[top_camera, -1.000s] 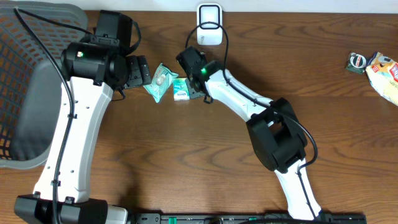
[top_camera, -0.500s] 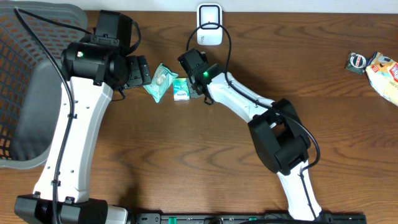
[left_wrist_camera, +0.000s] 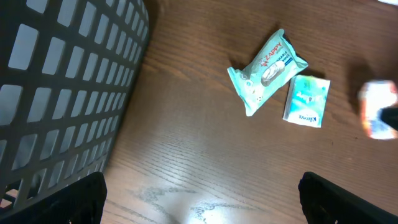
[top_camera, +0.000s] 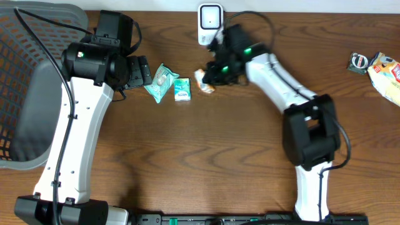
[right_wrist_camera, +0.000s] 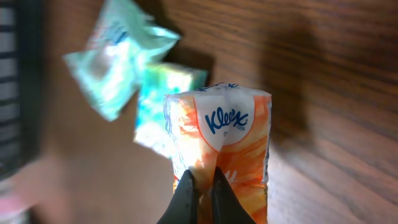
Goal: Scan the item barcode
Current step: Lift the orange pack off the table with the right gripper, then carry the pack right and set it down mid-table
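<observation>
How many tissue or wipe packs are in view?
3. A teal crinkly plastic wipes pack and a small green-and-white tissue pack lie side by side on the wooden table; an orange Kleenex tissue pack is pinched in the right gripper. Others may be hidden.

Count taken with the scanner as reference.

- Scanner (top_camera: 210, 25): one, white.
- Tissue packs: two. An orange tissue pack (top_camera: 204, 80) is just below the scanner, and a green tissue pack (top_camera: 182, 89) is below and to its left.
- Wipes pack (top_camera: 161, 81): one, further left of the scanner.
- Basket (top_camera: 19, 56): one, grey, far left of the scanner.
- Snack packets: two, far right of the scanner. One is a dark packet (top_camera: 359, 61) and one is a yellow packet (top_camera: 387, 75).
</observation>
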You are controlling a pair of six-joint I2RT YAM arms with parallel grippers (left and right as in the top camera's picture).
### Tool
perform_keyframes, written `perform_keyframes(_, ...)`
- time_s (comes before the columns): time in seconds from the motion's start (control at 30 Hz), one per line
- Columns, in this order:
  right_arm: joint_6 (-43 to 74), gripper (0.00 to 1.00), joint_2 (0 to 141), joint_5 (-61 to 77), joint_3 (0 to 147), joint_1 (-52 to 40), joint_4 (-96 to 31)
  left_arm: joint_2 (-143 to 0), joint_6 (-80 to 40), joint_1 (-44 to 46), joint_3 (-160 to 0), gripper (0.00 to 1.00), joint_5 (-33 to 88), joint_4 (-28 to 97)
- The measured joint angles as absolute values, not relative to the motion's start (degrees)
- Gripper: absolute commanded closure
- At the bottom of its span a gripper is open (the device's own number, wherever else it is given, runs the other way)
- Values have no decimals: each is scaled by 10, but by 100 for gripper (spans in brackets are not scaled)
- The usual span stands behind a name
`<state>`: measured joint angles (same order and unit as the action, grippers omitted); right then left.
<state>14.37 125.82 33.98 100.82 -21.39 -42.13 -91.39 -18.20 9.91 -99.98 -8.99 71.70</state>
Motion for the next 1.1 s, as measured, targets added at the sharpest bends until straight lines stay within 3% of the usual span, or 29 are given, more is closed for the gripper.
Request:
perform_keyframes(0.2, 97, 99, 1257, 497, 972, -142, -422, -914, -182, 99, -1000, 2, -90, 717)
perform_keyframes(0.37, 84, 99, 1257, 590, 867, -107, -341, -914, -182, 99, -1000, 2, -90, 717)
perform_keyframes(0.57, 88, 98, 1257, 623, 771, -68, -296, -914, -182, 99, -1000, 2, -90, 717)
perform_keyframes(0.73, 92, 73, 1257, 600, 765, -25, -307, -914, -182, 99, -1000, 2, -90, 717)
perform_keyframes(0.93, 93, 68, 1252, 535, 771, 13, -363, -914, -182, 99, -1000, 2, -90, 717)
perform_keyframes(1.1, 88, 53, 1208, 471, 778, 25, -398, -914, -182, 99, -1000, 2, -90, 717)
